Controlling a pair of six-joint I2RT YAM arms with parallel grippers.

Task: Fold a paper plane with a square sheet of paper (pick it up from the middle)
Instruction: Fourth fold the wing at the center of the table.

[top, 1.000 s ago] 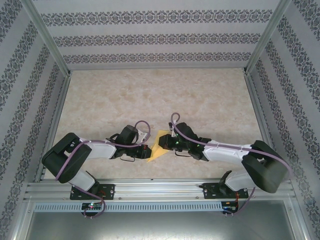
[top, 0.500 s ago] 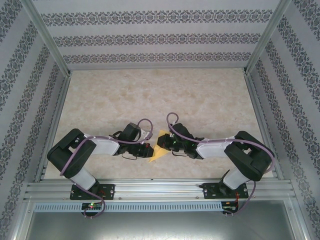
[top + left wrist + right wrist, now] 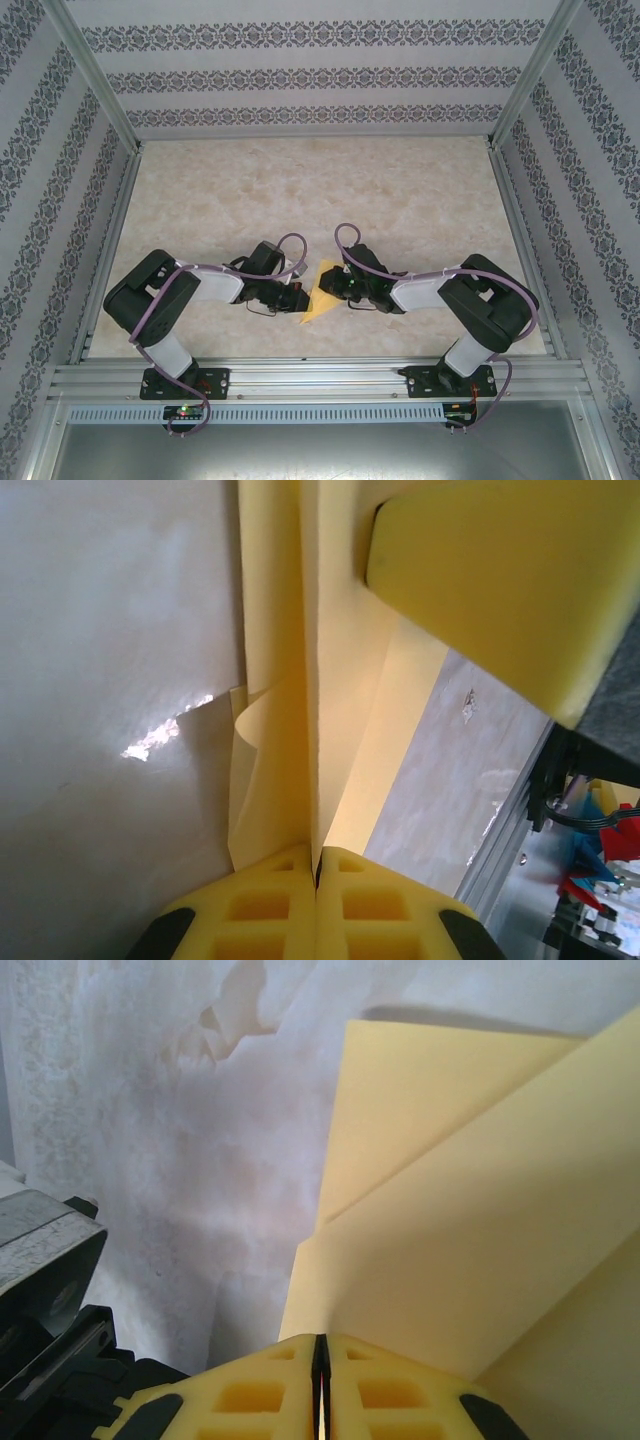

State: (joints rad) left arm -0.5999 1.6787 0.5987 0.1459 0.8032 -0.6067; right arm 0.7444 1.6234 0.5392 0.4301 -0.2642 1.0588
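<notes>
The left gripper (image 3: 316, 868) had its two yellow fingers pressed flat together, clamped on the paper (image 3: 335, 690). The layers ran straight out ahead of the tips, with the crease in line with the seam between the fingers. Just to the left of those tips a loose flap curled up off the table (image 3: 110, 630), pinned by nothing.

The right gripper (image 3: 320, 1350) was slightly open at the opposite side of the paper, not clamped on it. The folded layers fanned out ahead of it and to its right, one edge lying over another. Seen from the left wrist, one of its fingers crossed the same strip ahead and to the right of the left tips.

From above, the paper was a narrow yellow wedge between the two grippers, close in front of the arms' bases. Holding it with the left gripper probably kept the layers from springing open while a fold was set or sharpened. The unpinned flap looked like the part most likely to slip out of line.

Each gripper was the other's nearest obstacle, with little room between them for either to shift. The metal rail (image 3: 320, 375) lay just behind both wrists, and the patterned walls (image 3: 320, 80) stood well apart
</notes>
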